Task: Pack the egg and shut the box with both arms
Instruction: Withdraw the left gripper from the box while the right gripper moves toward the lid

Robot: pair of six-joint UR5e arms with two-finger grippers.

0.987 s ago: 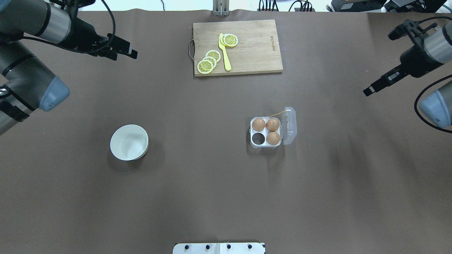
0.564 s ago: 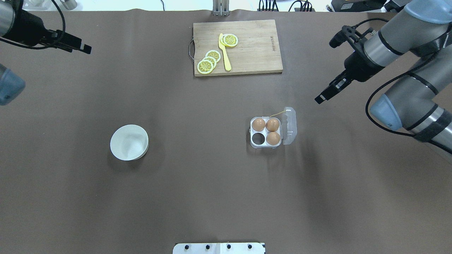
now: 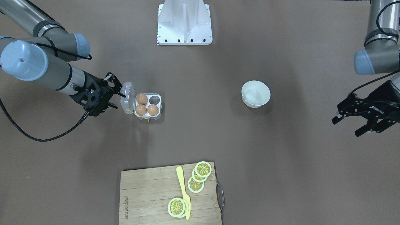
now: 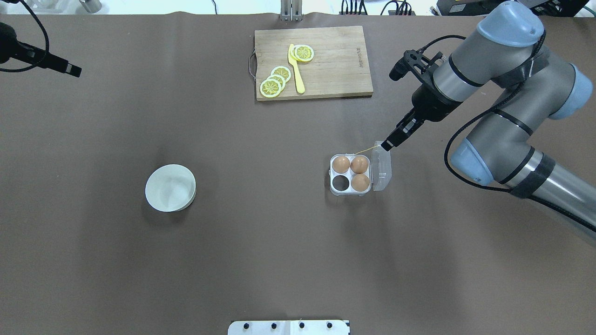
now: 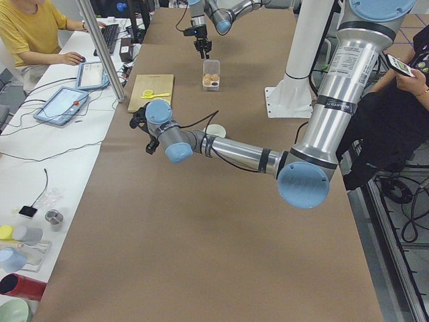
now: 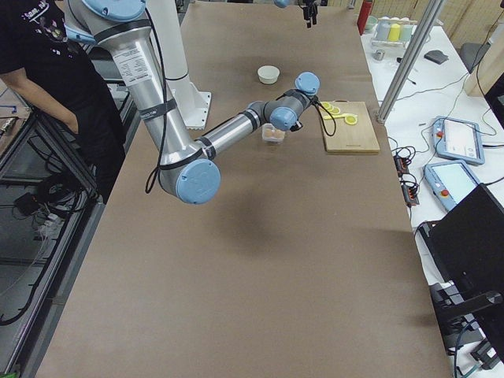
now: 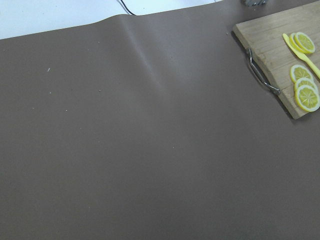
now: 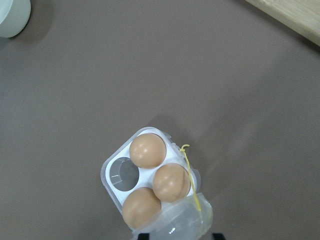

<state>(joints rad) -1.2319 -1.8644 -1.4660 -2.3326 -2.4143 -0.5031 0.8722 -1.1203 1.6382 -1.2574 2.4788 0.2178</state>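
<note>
In the overhead view the box sits right of the frame's centre on the brown table. Its clear lid stands open on the tray's right side. Three brown eggs fill the upper-left, upper-right and lower-right cells; the lower-left cell is empty. A thin yellow string runs from the tray's top edge to the lid's upper corner.

The right gripper comes in from the upper right, its tip at that same corner. The right wrist view shows its fingers apart with the lid's edge between them; contact cannot be judged.

The left gripper hangs at the right edge of the front-facing view, fingers spread and holding nothing, well apart from the white bowl. A cutting board with lemon slices and a yellow knife lies at top centre.
</note>
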